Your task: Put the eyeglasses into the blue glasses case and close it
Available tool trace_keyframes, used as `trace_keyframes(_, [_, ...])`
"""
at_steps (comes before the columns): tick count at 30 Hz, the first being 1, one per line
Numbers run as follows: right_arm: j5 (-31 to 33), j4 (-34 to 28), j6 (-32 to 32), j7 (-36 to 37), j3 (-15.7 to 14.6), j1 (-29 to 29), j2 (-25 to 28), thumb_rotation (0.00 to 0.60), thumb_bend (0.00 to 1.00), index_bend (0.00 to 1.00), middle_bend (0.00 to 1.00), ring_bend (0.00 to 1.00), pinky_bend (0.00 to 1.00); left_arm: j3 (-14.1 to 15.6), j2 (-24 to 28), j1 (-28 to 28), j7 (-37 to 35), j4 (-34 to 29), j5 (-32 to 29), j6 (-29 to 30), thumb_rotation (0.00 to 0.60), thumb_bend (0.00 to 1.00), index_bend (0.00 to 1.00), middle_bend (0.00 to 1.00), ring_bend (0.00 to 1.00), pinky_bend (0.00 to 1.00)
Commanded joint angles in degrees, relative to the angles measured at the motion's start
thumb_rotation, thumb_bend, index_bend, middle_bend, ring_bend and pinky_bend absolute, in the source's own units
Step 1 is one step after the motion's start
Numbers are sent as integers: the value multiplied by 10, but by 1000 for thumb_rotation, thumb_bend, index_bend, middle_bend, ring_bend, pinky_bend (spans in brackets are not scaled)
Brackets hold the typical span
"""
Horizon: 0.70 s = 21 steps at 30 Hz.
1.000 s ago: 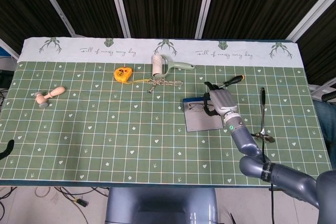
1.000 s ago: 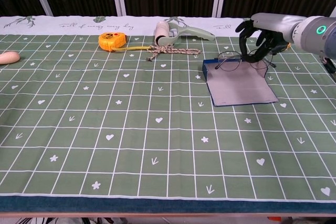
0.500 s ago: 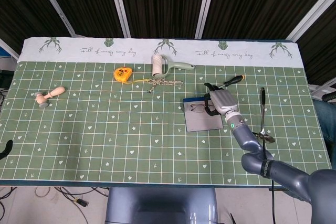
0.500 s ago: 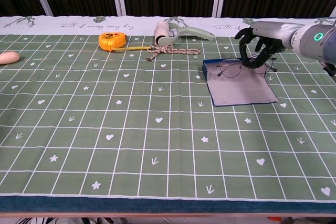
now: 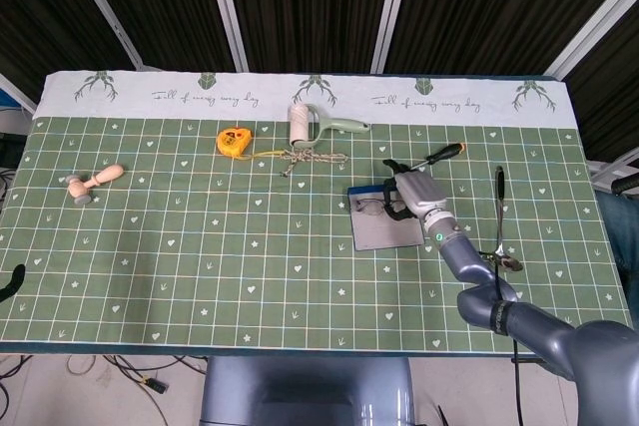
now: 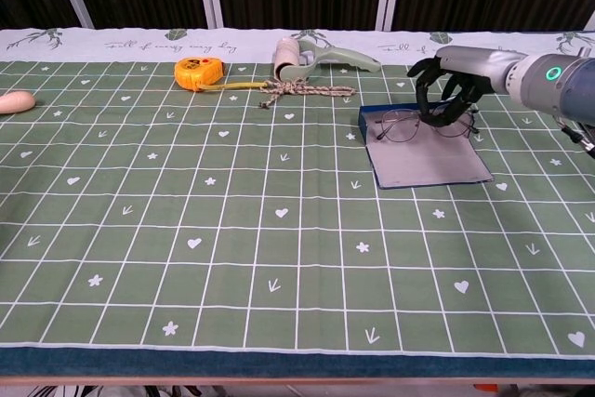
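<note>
Right of centre on the green mat (image 6: 232, 230), blue case (image 6: 428, 160) lying open and flat, grey lining up. Over its far edge, thin wire-rimmed glasses (image 6: 416, 124), pinched in the curled dark fingers of the right hand (image 6: 448, 90), reaching in from the right. Left hand barely in sight, at the left edge of the head view.

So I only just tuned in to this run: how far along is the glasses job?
Done: the blue glasses case lies open on the table. In hand: the right hand holds the eyeglasses by the far end of the case, lenses just above its lining. Whether they touch it I cannot tell. Left: settle them in, release, fold the case shut. The left hand is barely in view.
</note>
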Motion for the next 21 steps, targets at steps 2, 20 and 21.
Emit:
trace_keyframes(2, [-31, 24, -3, 33, -8, 7, -11, 600, 546, 675, 103, 144, 250, -1, 0, -1, 1, 0, 0, 0, 600, 281, 187, 0, 0, 0])
trace_keyframes(20, [-54, 59, -10, 70, -14, 23, -36, 600, 546, 675, 101, 142, 250, -1, 1, -1, -2, 1, 0, -1, 600, 280, 187, 0, 0, 0])
trace_keyframes(21, [-53, 61, -11, 71, -14, 23, -37, 600, 546, 675, 101, 142, 250, -1, 1, -1, -2, 1, 0, -1, 600, 280, 187, 0, 0, 0])
